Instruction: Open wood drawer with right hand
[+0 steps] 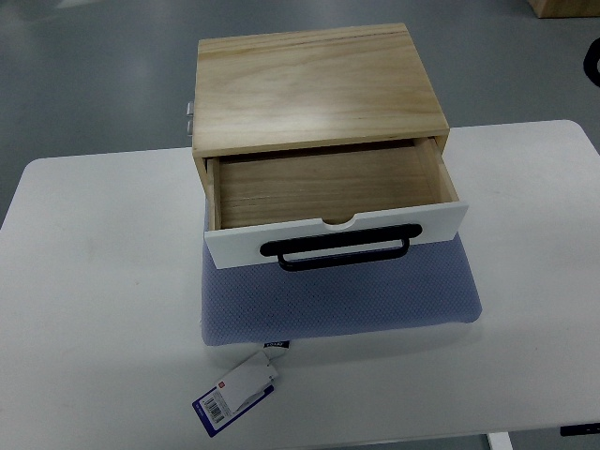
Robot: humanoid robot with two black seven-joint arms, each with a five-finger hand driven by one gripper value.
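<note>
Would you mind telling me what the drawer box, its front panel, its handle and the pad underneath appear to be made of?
The drawer box looks like pale unfinished wood, with visible grain. The front panel appears painted or laminated white, smooth and matte. The handle is black, probably metal or plastic; the view cannot settle which. The pad looks like blue-grey mesh fabric, with a dotted weave.

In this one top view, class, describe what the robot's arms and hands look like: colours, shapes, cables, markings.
Neither arm nor hand shows in this view, so nothing about their look can be described. Visible are the wood drawer, pulled open, its black handle, the blue mat and the white table.
</note>
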